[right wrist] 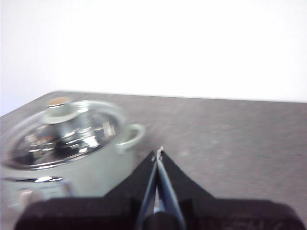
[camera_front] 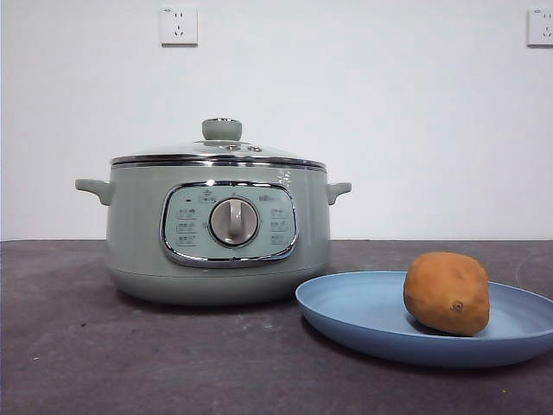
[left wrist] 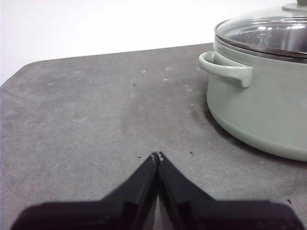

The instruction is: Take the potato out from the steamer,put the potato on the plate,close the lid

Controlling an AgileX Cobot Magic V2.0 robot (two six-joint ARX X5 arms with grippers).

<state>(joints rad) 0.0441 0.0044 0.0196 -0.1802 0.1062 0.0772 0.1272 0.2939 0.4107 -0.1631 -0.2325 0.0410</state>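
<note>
The sage-green steamer (camera_front: pixel 216 233) stands at the table's middle left with its glass lid (camera_front: pixel 220 151) closed on it. The tan potato (camera_front: pixel 447 292) lies on the light-blue plate (camera_front: pixel 363 316) at the front right. Neither gripper shows in the front view. My left gripper (left wrist: pixel 157 155) is shut and empty, low over bare table beside the steamer (left wrist: pixel 259 105), whose lid (left wrist: pixel 264 33) is on. My right gripper (right wrist: pixel 158 152) is shut and empty, raised above the table next to the steamer (right wrist: pixel 72 148), looking down on its lid (right wrist: pixel 62 132).
The dark grey table (camera_front: pixel 104 363) runs to a white wall with two sockets (camera_front: pixel 178 26). The plate's rim nearly touches the steamer's base. The table's rounded corner (left wrist: pixel 19 72) shows in the left wrist view.
</note>
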